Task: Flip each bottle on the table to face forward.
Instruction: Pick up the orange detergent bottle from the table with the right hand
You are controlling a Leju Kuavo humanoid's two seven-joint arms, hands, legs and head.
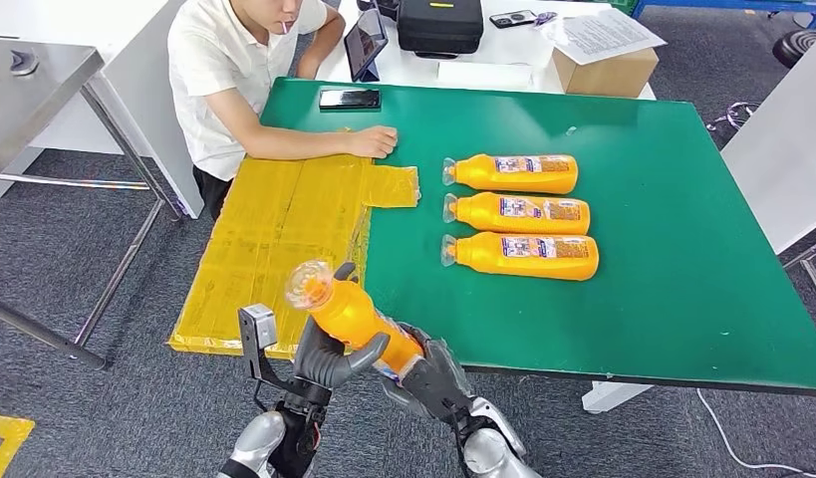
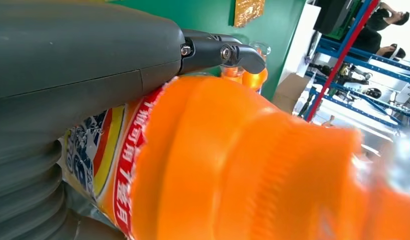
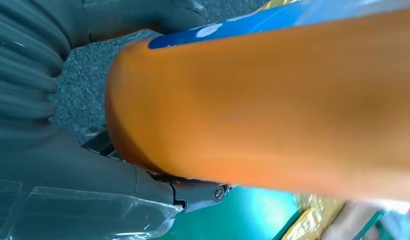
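Note:
Both hands hold one orange bottle (image 1: 356, 317) with a clear cap in the air, just off the front left corner of the green table (image 1: 682, 299). My left hand (image 1: 329, 360) grips its neck end and my right hand (image 1: 433, 376) grips its base end. Up close, the left wrist view has the orange bottle (image 2: 243, 165) with its red and blue label against my left hand (image 2: 82, 65). The right wrist view has the bottle's body (image 3: 273, 105) lying in my right hand (image 3: 67, 165). Three more orange bottles (image 1: 515, 173) (image 1: 521, 212) (image 1: 525, 256) lie side by side on the table, caps pointing left, labels up.
A yellow taped cardboard sheet (image 1: 274, 239) hangs over the table's left edge. A seated person rests a forearm (image 1: 324, 144) on it. A phone (image 1: 349, 98) lies at the far left of the table. A white desk with a box (image 1: 603, 70) stands behind.

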